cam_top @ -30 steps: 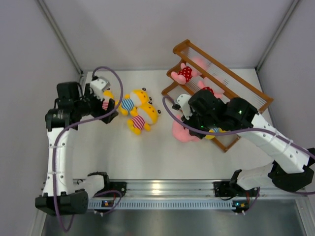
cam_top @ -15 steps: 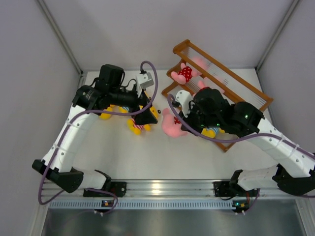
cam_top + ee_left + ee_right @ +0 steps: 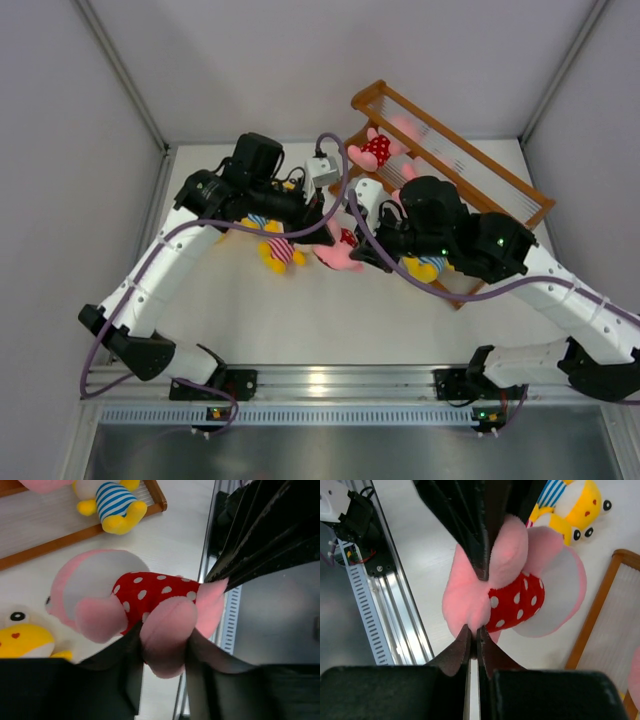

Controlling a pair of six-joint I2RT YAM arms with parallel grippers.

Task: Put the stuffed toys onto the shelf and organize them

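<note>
Left fingers [image 3: 120, 680] are clamped on one limb of the pink toy [image 3: 338, 250]. My right fingers [image 3: 452, 657] are pinched tight on another, so both arms have it. It's between them, just beside the shelf [image 3: 520, 195]. Yellow toys [image 3: 278, 252] lie close on the surface [image 3: 300, 320], partly under my left arm. A blue-striped toy [image 3: 115, 505] and a second pink toy [image 3: 378, 150] sit on the shelf.
</note>
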